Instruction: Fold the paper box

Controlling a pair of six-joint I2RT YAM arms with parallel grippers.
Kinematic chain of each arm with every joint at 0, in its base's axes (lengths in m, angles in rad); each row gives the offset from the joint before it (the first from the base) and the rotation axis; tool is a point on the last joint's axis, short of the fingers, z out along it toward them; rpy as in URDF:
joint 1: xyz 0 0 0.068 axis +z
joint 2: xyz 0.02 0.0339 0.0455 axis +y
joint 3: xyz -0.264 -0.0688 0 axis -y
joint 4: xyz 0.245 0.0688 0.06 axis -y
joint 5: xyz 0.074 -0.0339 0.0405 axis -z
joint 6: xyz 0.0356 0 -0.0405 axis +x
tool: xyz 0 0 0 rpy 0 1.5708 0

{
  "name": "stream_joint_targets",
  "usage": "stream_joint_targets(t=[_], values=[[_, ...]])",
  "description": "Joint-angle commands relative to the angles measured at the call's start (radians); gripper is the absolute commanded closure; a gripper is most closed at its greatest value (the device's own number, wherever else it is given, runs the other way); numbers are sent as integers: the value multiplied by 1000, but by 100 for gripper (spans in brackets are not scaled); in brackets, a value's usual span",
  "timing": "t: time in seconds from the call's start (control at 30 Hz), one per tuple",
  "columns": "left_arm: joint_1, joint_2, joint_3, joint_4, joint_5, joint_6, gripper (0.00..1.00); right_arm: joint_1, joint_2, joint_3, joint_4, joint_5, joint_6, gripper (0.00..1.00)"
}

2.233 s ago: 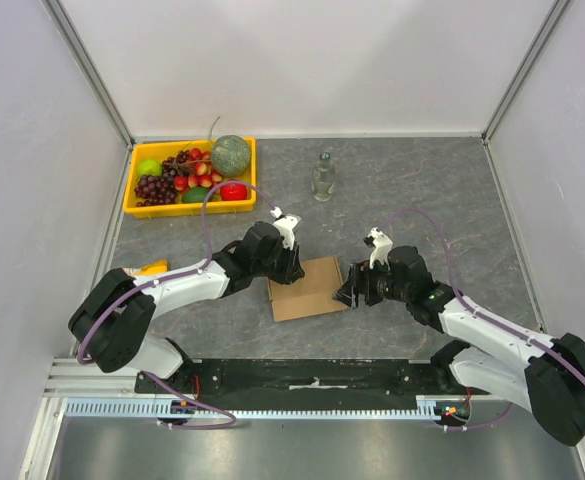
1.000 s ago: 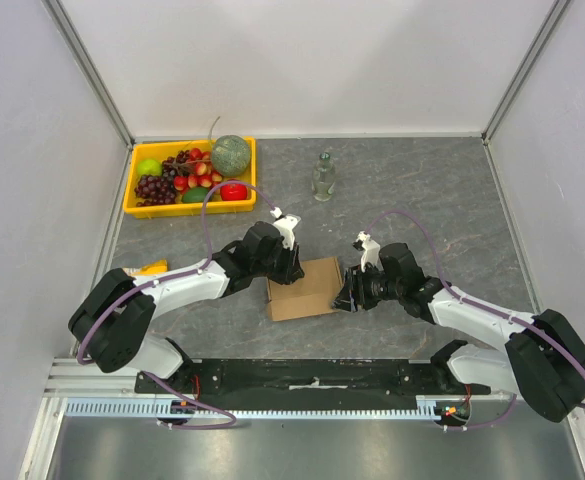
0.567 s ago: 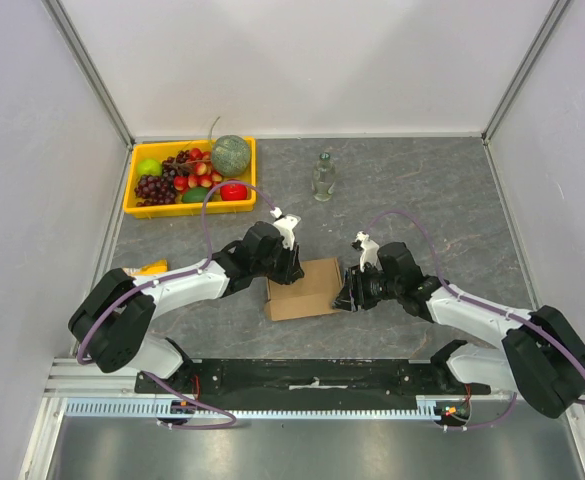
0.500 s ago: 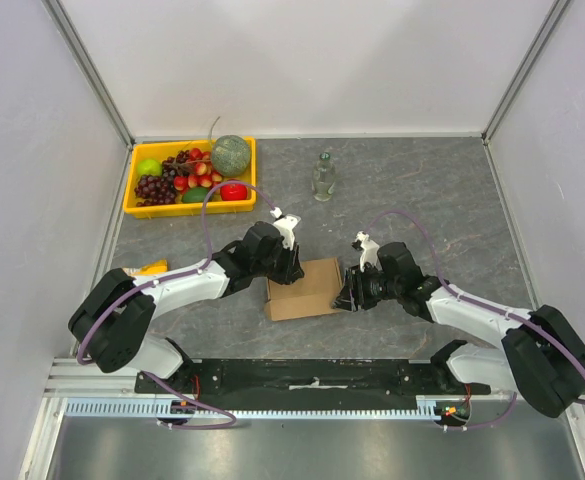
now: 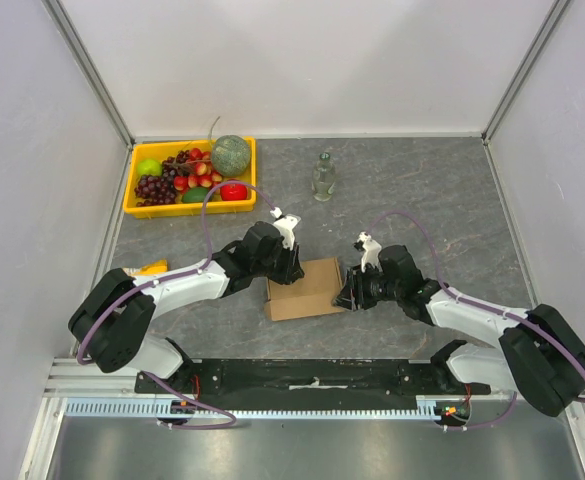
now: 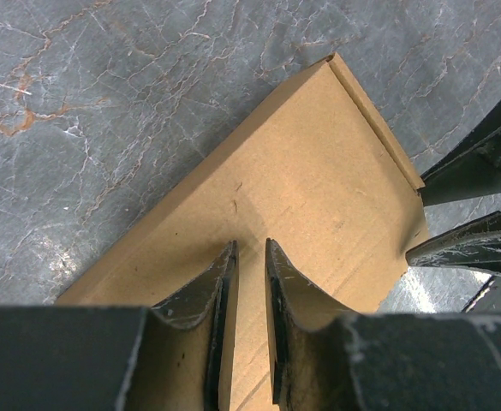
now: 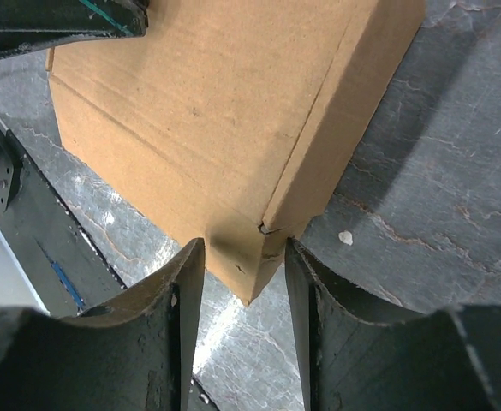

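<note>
Cardboard centre stage: the paper box (image 5: 305, 290) lies closed and flat on the grey table (image 5: 422, 190), mid-table toward the near edge. Left gripper (image 6: 250, 250) sits on the box top at its far left side, fingers almost together, just a slit. Pinching anything? Can't tell. Right gripper (image 7: 243, 248) straddles a right-hand corner, fingers apart and close against it; clamped or not, can't tell.
</note>
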Motion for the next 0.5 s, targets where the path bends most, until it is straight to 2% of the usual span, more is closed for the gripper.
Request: stream_joint_targets(t=[0.0, 0.47], values=[[-8, 11, 4, -56, 11, 16, 75, -2, 0, -31, 88, 34, -2, 51], [-8, 14, 5, -57, 11, 16, 75, -1, 23, -64, 107, 62, 1, 57]])
